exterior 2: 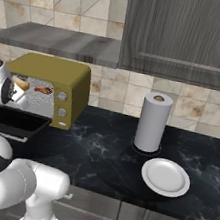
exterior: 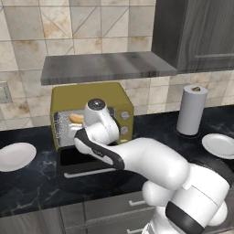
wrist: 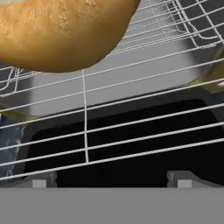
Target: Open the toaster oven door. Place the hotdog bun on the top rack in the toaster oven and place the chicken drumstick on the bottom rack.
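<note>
While end effector (wrist: pixel 109 180) gapes empty | hotdog bun (wrist: pixel 61 33) golden-tan, pebbled, rounded, on wire rack (wrist: pixel 131 131)

This is a home kitchen, rendered rather than filmed. A black marble worktop (exterior 2: pixel 104 156) runs over grey drawers (exterior: pixel 109 210) beneath a tiled wall (exterior: pixel 91 23), a grey shelf (exterior: pixel 105 66) and a dark wood cabinet (exterior 2: pixel 190 34). On it stand a mustard toaster oven (exterior: pixel 91 93), a paper towel roll (exterior 2: pixel 153 122) and white plates (exterior 2: pixel 165 177).

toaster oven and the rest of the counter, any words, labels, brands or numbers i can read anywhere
None can be read.
The toaster oven has two plain knobs with no legible marks.
The paper towel roll, the plates and the cabinet bear no text.
</note>
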Robot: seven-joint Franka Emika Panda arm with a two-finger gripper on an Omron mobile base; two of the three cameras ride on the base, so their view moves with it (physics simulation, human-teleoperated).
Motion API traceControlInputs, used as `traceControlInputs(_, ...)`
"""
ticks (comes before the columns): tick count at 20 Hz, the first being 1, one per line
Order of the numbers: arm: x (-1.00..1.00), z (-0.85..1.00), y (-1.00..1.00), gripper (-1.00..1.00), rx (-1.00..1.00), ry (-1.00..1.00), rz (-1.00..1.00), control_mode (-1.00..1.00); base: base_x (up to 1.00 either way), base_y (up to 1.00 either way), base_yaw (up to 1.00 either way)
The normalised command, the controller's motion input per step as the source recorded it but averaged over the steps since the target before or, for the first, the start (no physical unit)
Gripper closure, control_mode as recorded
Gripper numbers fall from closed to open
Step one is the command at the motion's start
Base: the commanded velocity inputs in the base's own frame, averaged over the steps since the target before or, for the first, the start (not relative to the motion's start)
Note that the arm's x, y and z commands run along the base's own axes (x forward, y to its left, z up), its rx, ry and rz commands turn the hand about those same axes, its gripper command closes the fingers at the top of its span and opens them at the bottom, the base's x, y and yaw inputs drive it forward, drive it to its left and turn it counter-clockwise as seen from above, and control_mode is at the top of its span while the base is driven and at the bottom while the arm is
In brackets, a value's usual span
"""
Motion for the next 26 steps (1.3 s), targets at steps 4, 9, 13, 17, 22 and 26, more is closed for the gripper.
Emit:
traceControlInputs(4, 0.26, 0.0, 0.0, -1.0, 0.0, 0.0, 0.0, -1.0, 0.0, 0.0, 0.0)
traceControlInputs(9, 0.29, 0.0, 0.01, -1.0, 0.0, -0.03, 0.0, -1.0, 0.0, 0.0, 0.0)
traceControlInputs(13, 0.26, 0.0, 0.02, -1.0, 0.0, -0.08, 0.0, -1.0, 0.0, 0.0, 0.0)
traceControlInputs(17, 0.23, 0.0, 0.0, -1.0, -0.01, -0.03, 0.0, -1.0, 0.0, 0.0, 0.0)
traceControlInputs(22, 0.32, 0.0, 0.0, -1.0, 0.0, 0.0, 0.0, -1.0, 0.0, 0.0, 0.0)
traceControlInputs(26, 0.42, 0.0, 0.01, -1.0, 0.0, 0.02, 0.0, -1.0, 0.0, 0.0, 0.0)
